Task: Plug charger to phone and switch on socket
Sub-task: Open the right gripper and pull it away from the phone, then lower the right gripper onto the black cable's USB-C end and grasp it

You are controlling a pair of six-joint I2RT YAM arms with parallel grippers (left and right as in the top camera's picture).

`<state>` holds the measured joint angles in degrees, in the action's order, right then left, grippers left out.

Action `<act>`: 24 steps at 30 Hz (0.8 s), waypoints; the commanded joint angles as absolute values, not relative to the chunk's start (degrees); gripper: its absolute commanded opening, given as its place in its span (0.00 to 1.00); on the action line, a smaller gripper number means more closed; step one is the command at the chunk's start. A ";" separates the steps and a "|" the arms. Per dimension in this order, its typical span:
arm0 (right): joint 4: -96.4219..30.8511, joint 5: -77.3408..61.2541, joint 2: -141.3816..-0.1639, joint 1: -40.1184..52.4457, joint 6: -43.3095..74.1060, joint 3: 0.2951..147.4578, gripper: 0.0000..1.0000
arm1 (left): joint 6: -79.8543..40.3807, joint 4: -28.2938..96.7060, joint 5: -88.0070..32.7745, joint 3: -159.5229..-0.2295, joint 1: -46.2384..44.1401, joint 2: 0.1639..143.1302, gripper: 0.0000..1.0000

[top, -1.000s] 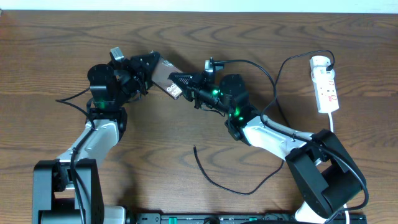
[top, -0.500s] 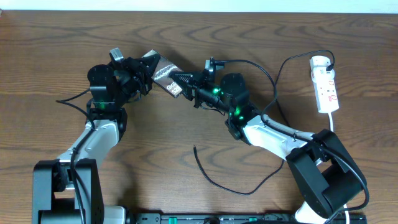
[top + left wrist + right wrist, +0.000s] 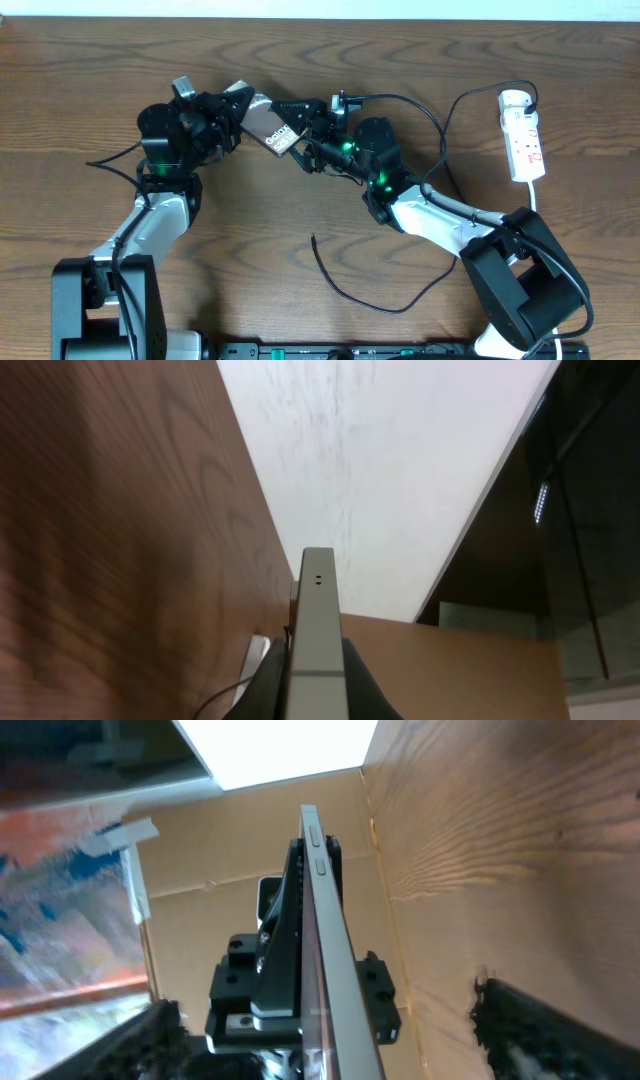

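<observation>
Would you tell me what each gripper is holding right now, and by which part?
The left gripper pinches the phone by its flat faces at one end. The right gripper is open, holding nothing.

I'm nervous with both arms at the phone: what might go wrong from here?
The phone is held off the table, pinched on edge by the left tool; the open right tool straddles it, so an early release may drop it. The charger tip lies unheld on the table.

White "Galaxy" lettering on phone screen.
</observation>
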<state>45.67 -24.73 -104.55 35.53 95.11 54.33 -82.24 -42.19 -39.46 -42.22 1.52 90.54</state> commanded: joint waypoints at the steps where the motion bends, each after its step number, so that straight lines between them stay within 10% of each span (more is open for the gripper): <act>1: 45.84 -24.34 -104.05 34.89 88.84 54.87 0.99 | -81.52 -42.98 -40.64 -42.44 3.84 89.89 0.07; 10: 35.09 -31.97 -104.05 29.58 53.78 59.00 0.99 | -72.90 -43.03 -58.74 -42.44 16.53 89.89 0.07; 24: -43.11 -13.61 -104.05 27.51 14.66 93.03 0.99 | -58.11 -43.00 -70.46 -42.44 18.96 89.89 0.07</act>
<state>-38.92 -18.55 -104.49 27.55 22.70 90.87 -65.23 -42.26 -64.84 -42.22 18.70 90.54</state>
